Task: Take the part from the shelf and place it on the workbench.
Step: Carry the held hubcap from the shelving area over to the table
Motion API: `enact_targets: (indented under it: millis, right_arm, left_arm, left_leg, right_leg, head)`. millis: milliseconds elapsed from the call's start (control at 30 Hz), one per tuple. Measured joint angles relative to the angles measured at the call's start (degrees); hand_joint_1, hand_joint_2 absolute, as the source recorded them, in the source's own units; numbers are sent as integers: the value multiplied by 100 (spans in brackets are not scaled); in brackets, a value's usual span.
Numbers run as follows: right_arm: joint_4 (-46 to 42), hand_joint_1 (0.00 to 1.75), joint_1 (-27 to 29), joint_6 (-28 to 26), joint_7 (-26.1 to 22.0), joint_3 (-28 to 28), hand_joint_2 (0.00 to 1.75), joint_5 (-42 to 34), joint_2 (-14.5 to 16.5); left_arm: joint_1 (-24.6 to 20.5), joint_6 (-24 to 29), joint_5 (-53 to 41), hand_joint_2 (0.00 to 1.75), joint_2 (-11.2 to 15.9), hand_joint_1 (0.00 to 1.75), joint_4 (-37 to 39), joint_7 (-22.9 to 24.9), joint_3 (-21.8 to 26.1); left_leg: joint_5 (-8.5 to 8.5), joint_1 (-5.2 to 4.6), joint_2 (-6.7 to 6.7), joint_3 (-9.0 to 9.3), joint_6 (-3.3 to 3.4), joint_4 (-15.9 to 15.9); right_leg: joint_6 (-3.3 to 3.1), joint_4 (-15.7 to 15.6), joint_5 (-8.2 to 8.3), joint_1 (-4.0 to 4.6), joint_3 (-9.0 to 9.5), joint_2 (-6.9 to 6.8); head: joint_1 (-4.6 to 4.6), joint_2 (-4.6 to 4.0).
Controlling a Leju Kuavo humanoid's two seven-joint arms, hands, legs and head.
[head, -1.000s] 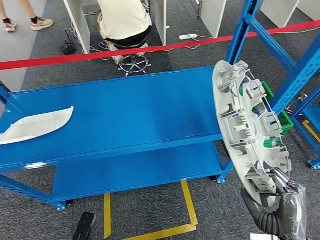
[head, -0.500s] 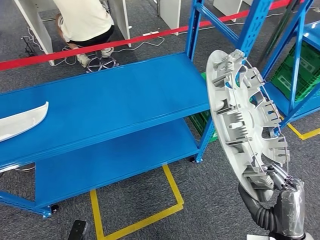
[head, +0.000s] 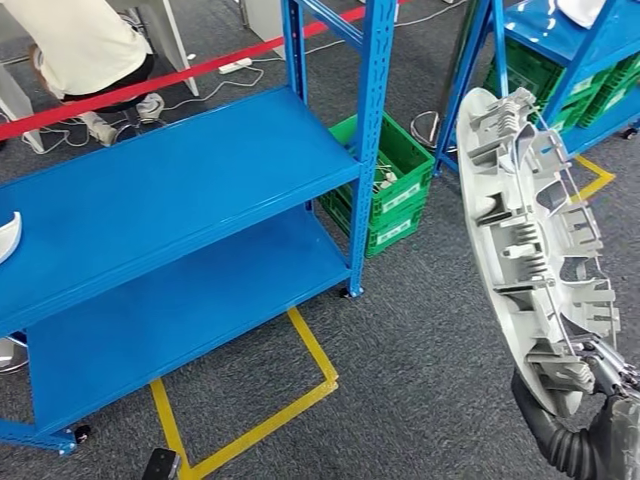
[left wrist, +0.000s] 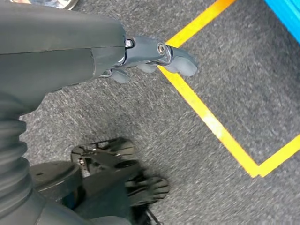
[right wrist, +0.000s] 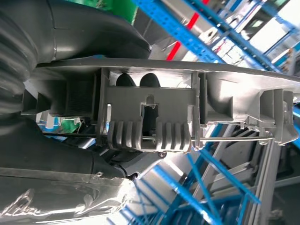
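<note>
step: carry phase. The part (head: pixel 528 250) is off the shelf and in the right hand (head: pixel 604 425); placing is not yet done.
part: grey round moulded piece, ribbed inner side facing the camera, held upright on edge at the right of the head view, above the grey carpet, well apart from the blue shelf (head: pixel 173 180).
right fingers: closed on the part's lower rim. In the right wrist view the thumb lies over one face and dark fingers (right wrist: pixel 138 80) show through the ribs on the other, so it's a clamp across the rim. Grip looks firm, judging from that.
left hand: (left wrist: pixel 148 54) hangs over the carpet near the yellow floor tape (left wrist: pixel 212 122), fingers apart and slightly curled, holding nothing, touching nothing.
scene: green crate (head: pixel 389 180) beside the shelf post, further blue racks at far right, a person (head: pixel 75 45) crouched at far left behind the red tape.
bench: can't pick it out here.
next: locate the bench, bring the part over it, then tilt it from edge-up to flat before release. Single rim grip on a wide part means swing risk, so keep it slow.
</note>
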Motion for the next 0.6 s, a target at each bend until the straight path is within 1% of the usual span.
enact_targets:
  millis: [33,67,100,133,167,200,233,267,300,333,367,400,433,467,500,533,567,600]
  right_arm:
    - [-11,175,11,-1,-1,-14,175,-3,0]
    - [-22,175,20,-1,-2,-28,175,-4,-1]
    - [-33,175,30,-2,-5,-43,175,-9,-2]
    - [-44,175,46,-2,-16,-56,175,-27,-3]
    - [-59,175,72,-2,-43,-74,175,-76,-4]
    - [-73,175,103,-2,-84,-96,175,-149,-3]
    - [-84,175,129,-2,-133,-122,175,-232,-3]
    - [-94,175,149,-2,-182,-156,175,-318,-1]
    - [-98,175,167,-2,-221,-193,175,-383,1]
    - [-100,175,183,-2,-252,-235,175,-435,1]
    - [-102,175,206,-2,-282,-279,175,-493,4]
    - [-104,175,238,-2,-314,-327,175,-549,8]
    - [-107,175,274,-2,-352,-378,175,-610,17]
    - [-110,175,307,-2,-402,-428,175,-674,31]
    - [-113,175,334,-2,-460,-476,175,-733,51]
    - [-117,175,346,-2,-528,-519,175,-783,81]
    - [-126,175,348,-2,-598,-552,175,-822,120]
    - [-140,175,345,-2,-664,-579,175,-845,167]
  left_arm:
    - [-13,2,-1,175,1,0,0,-1,6]
    - [-23,3,-1,175,-1,0,1,-1,11]
    - [-31,6,-1,175,-2,0,2,-1,15]
    - [-37,9,-4,175,-9,0,3,-2,17]
    - [-41,10,-12,175,-17,0,4,-2,19]
    - [-49,12,-25,175,-21,0,4,-1,25]
    - [-55,13,-42,175,-26,0,4,1,33]
    - [-55,10,-59,175,-31,0,4,6,42]
    - [-51,4,-76,175,-33,0,4,14,51]
    - [-44,-6,-91,175,-35,0,4,23,58]
    - [-38,-15,-104,175,-39,0,4,33,64]
    - [-38,-22,-115,175,-41,0,4,39,73]
    - [-41,-25,-121,175,-45,0,4,43,86]
    - [-44,-19,-123,175,-50,0,4,46,100]
    - [-46,-9,-121,175,-53,0,4,49,120]
    - [-40,4,-117,175,-49,0,1,50,152]
    - [-32,14,-112,175,-50,0,-2,50,191]
    - [-22,19,-107,175,-46,0,-5,45,237]
  left_leg:
    - [52,-7,-117,269,47,-418]
    - [60,-20,-218,452,69,-722]
    - [43,-33,-270,543,75,-899]
    - [64,-47,-236,551,70,-965]
    - [129,-47,-174,515,81,-972]
    - [202,-43,-103,471,107,-991]
    - [283,-36,-29,414,143,-1011]
    - [360,-23,50,345,170,-1028]
    - [428,-31,124,268,185,-1028]
    - [495,-34,209,186,194,-1024]
    - [565,-36,298,100,186,-1018]
    - [635,-37,390,7,175,-1009]
    - [701,-36,481,-93,158,-992]
    - [759,-34,562,-192,131,-968]
    - [806,-33,630,-279,98,-933]
    - [842,-38,687,-360,60,-888]
    - [873,-47,736,-406,22,-849]
    - [903,-54,783,-427,-7,-815]
  right_leg:
    - [16,0,74,3,-63,72]
    - [42,-12,149,-2,-105,132]
    - [79,-37,224,-15,-129,188]
    - [125,-81,307,-24,-141,253]
    - [167,-126,374,-43,-150,288]
    - [196,-126,348,-48,-180,236]
    - [216,-40,199,-45,-234,116]
    - [230,165,-68,-48,-309,-51]
    - [247,491,-410,-47,-392,-222]
    - [276,883,-695,-57,-459,-316]
    - [308,1256,-839,-71,-489,-357]
    - [340,1525,-826,-86,-459,-374]
    - [373,1623,-683,-102,-351,-384]
    - [407,1515,-505,-122,-137,-416]
    - [443,1240,-401,-146,158,-487]
    - [483,795,-461,-148,545,-614]
    - [455,392,-590,-139,857,-720]
    - [411,75,-736,-123,1052,-786]
  head:
    - [2,0]
    - [6,0]
    - [-1,0]
    - [-4,0]
    - [-13,0]
    - [-20,0]
    - [-11,0]
    - [-6,0]
    - [3,0]
    - [12,0]
    - [16,0]
    - [18,0]
    - [23,0]
    - [23,0]
    - [23,0]
    - [32,0]
    - [29,0]
    - [30,-1]
